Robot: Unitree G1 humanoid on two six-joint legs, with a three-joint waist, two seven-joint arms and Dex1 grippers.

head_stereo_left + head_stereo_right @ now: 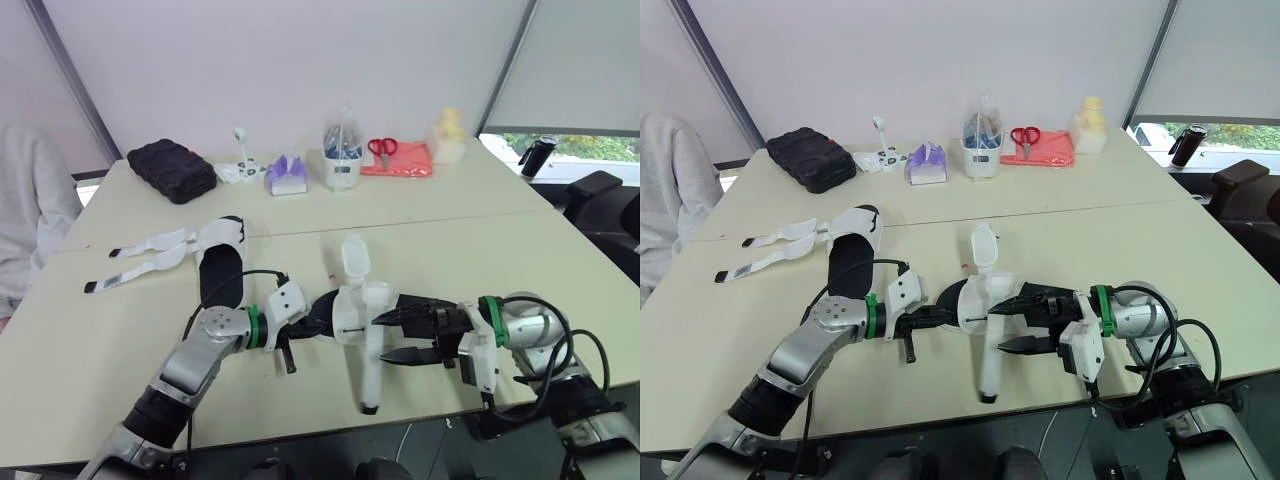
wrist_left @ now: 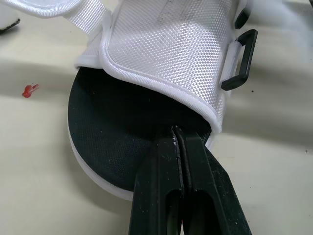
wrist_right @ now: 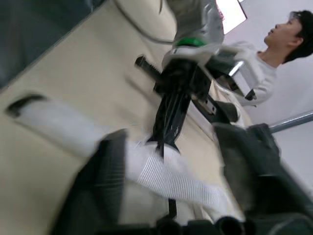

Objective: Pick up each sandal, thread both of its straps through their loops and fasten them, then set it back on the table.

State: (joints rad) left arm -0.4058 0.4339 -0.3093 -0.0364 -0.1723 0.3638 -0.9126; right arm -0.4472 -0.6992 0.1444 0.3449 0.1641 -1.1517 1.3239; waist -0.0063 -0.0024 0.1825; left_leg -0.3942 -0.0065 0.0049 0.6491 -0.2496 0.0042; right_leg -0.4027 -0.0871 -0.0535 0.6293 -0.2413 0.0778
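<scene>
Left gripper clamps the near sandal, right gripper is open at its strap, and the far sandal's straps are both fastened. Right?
No: the straps of the far sandal are unfastened, lying loose on the table, as the left eye view shows. The left gripper does clamp the near sandal, and the right gripper is open at its strap.

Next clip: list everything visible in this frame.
near sandal: one, white, black sole, front centre
far sandal: one, white, black sole, left, straps loose
case: one, black, back left
tissue pack: one, purple, back centre
container: one, clear, back centre
scissors: one, red-handled, beside cloth
cloth: one, red, back right
bottle: one, pale yellow, back right
table: one, cream
person: one, pale top, left edge
left claw: one, black, shut on near sandal's sole
right claw: one, black, open at near sandal's strap
</scene>
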